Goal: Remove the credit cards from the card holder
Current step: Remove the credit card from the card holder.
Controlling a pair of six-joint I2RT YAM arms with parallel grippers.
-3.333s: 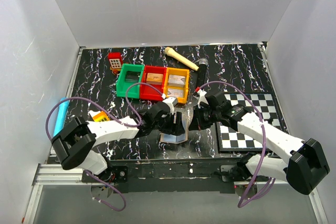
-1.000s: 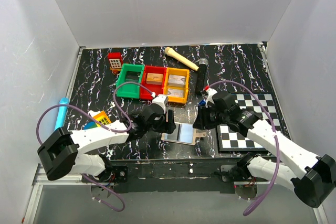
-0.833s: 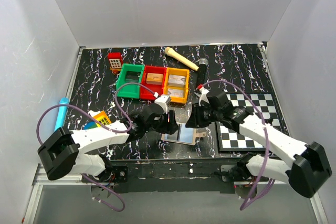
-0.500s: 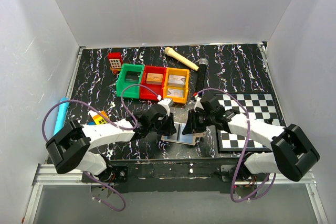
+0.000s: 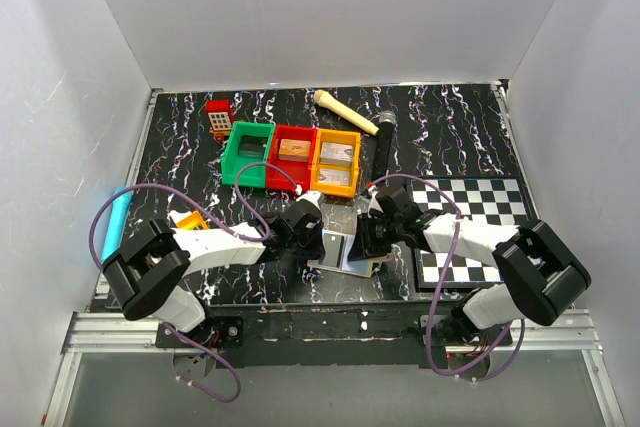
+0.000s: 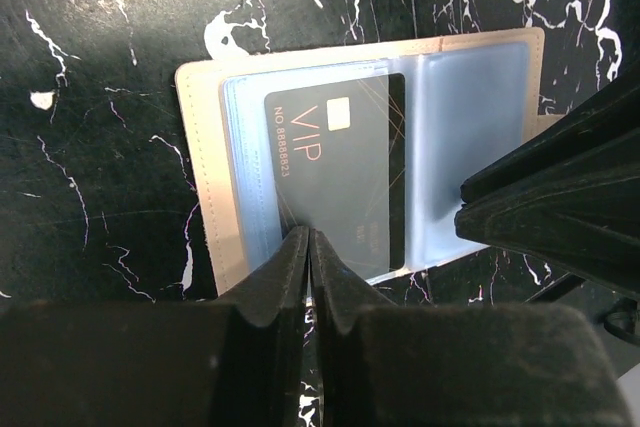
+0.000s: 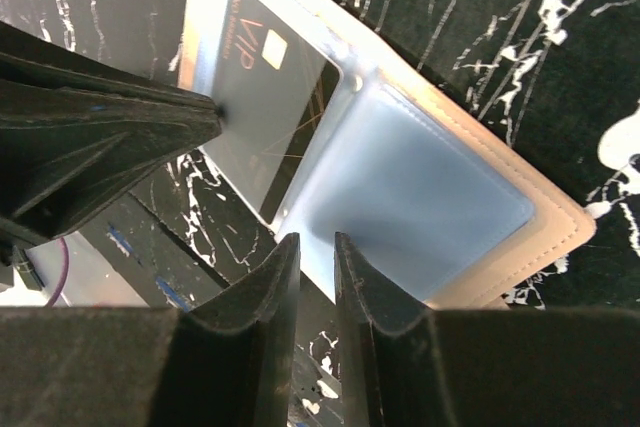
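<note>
The left jaws are clenched tight, tip against tip, and their points rest on the near edge of the credit card (image 6: 340, 177), a dark card printed "VIP" that lies flat in the left panel of the card holder (image 6: 465, 107). Whether the tips pinch the card or only press on it cannot be told. The right jaws are drawn almost together with only a thin slit between them. Nothing shows in that slit, and their tips sit over the near edge of the holder's right panel, which shows only pale blue plastic.

The card holder lies spread open on the black marbled tabletop (image 6: 100, 197), blue inside up, with its cream-tan border showing all round. It lies between the two arms, the left jaws at its left panel and the right jaws at its right.

Behind the card holder stand a green bin (image 5: 238, 175), a red bin (image 5: 284, 182) and an orange bin (image 5: 338, 133) in a row, touching side to side. Just beside the card holder, on its right, lies a black-and-white checkered board (image 5: 480, 202).
</note>
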